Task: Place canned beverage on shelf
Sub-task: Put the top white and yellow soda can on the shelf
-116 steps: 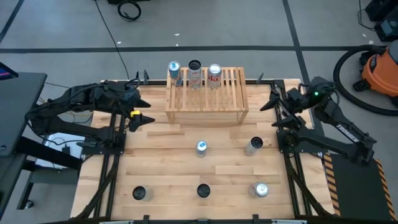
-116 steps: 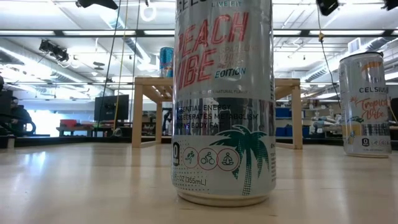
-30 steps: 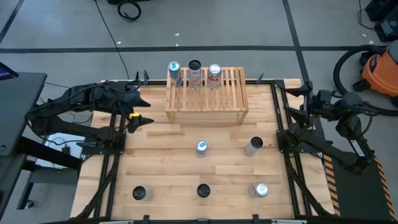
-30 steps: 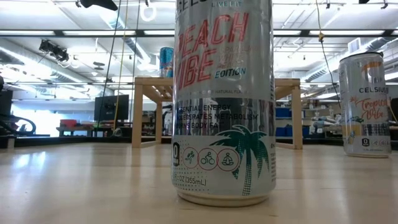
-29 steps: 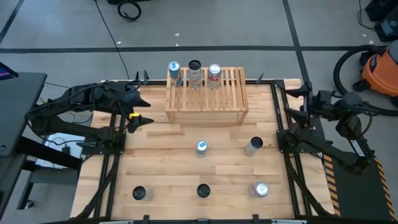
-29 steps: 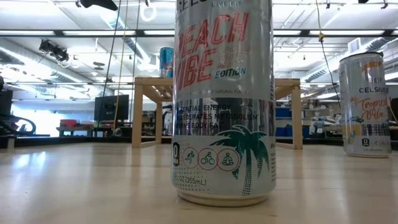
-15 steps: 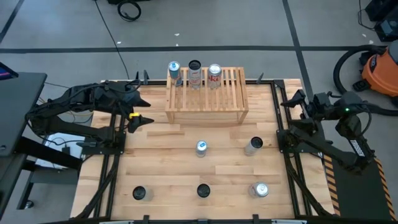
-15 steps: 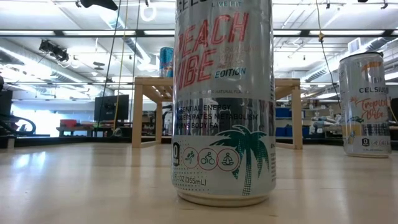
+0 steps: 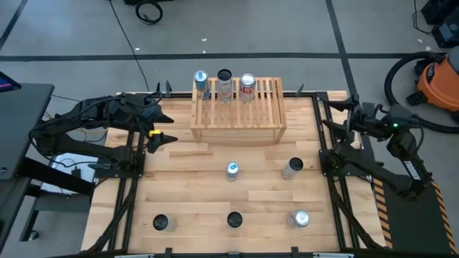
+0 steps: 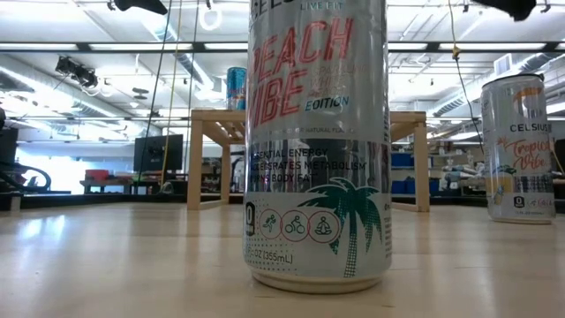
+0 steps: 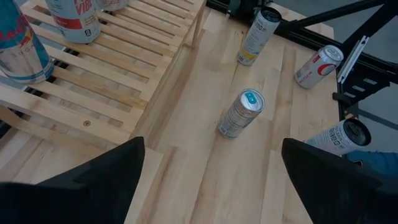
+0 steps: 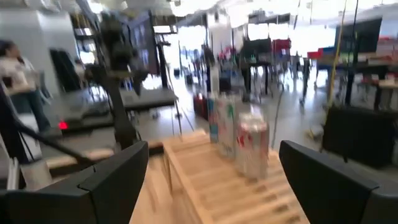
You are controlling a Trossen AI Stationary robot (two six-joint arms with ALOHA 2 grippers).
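The right gripper [image 9: 331, 116] hangs with its dark fingers spread and nothing between them, at the right edge of the light plank tabletop [image 9: 193, 193], well apart from every can. The left gripper [image 9: 159, 127] is likewise released and empty, poised just left of the low light-wood slatted shelf [image 9: 262, 107], which sits at the far middle of the tabletop with its long axis running left to right and its slats running front to back. On the shelf's left two thirds, along the far edge, three cans stand upright in a row: a blue-and-silver can [image 9: 201, 81], a dark-topped silver can [image 9: 224, 80] and a silver can with red lettering [image 9: 247, 84]; the right third of the slats is bare. Five more cans stand upright on the planks in front of the shelf: a blue-topped can [image 9: 232, 170] and a grey can [image 9: 293, 168] nearer it, then two dark-topped cans [image 9: 161, 223] [image 9: 234, 219] and a silver-topped one [image 9: 300, 218] along the near side.
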